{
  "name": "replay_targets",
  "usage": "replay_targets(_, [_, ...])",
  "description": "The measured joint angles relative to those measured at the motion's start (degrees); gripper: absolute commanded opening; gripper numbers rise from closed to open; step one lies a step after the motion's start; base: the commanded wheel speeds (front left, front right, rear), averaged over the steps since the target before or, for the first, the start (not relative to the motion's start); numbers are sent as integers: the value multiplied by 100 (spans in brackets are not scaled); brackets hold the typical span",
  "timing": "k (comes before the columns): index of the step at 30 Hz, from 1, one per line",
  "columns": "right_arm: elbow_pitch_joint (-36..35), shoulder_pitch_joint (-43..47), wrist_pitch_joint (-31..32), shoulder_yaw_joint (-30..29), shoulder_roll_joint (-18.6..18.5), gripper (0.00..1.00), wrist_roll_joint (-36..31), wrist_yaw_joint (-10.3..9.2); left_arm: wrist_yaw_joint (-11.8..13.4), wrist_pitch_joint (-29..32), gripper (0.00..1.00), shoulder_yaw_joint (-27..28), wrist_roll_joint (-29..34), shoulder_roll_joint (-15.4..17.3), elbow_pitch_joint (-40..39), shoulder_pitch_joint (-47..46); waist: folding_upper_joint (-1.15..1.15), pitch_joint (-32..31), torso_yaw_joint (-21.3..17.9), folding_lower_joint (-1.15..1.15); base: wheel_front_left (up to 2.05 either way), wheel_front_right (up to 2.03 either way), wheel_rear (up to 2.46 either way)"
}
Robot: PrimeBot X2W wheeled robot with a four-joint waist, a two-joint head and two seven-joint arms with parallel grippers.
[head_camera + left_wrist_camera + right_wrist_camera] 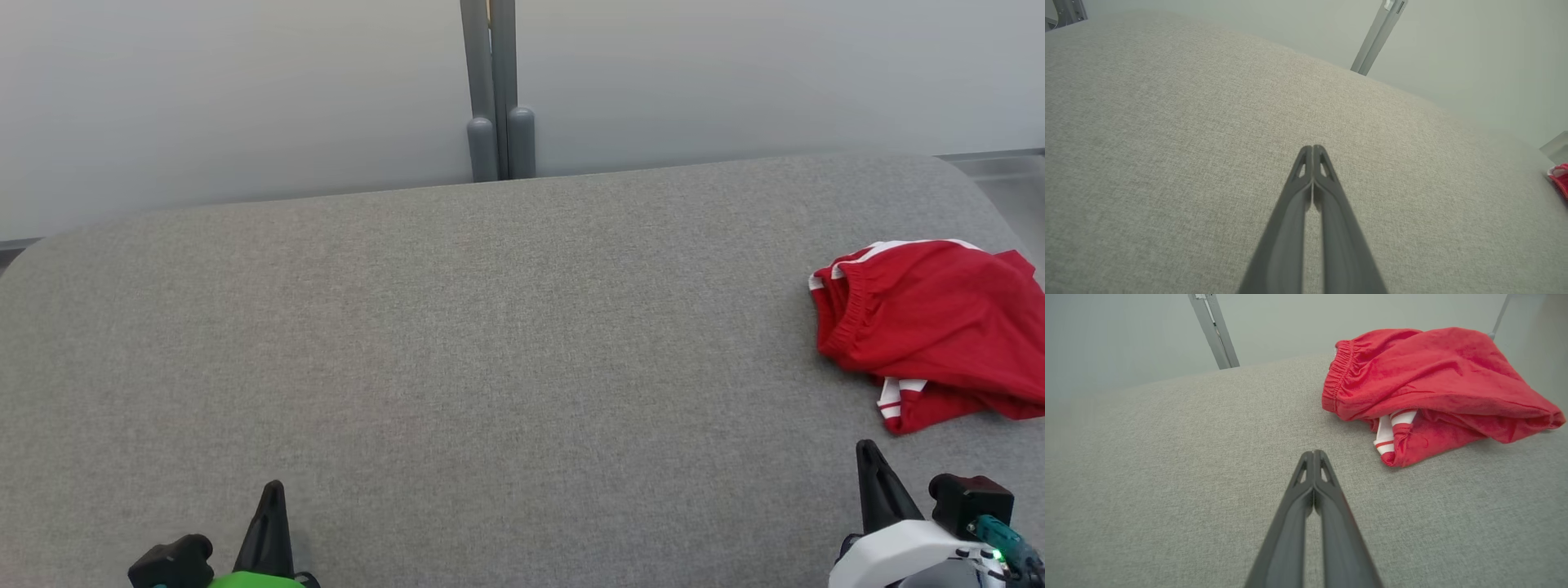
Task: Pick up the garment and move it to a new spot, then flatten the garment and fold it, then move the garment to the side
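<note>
1. Our left fingers (269,523), two long dark tapering prongs, rise at the lower left of the head view, pointing up it.
2. In the left wrist view we see the left fingers (1298,204) pressed together, tips touching, closed on themselves.
3. A bright green wrist housing (253,580) and a black knob (173,559) sit at their base.
4. Our right fingers (878,490), equally long and dark, stand at the lower right, also pointing up.
5. In the right wrist view the right fingers (1294,510) meet at the tips, closed on themselves.
6. Beneath them sit a rounded white wrist shell (898,555), a black block (971,496) and a teal connector (1000,535).
</note>
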Motion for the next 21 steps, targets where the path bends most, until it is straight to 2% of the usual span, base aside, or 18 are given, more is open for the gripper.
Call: replay_targets(21, [-151,-186,448,54,-21,0,2351,-1,-46,481,0,190,-1847,1,-122,-269,0,17,15,0,0,0,0])
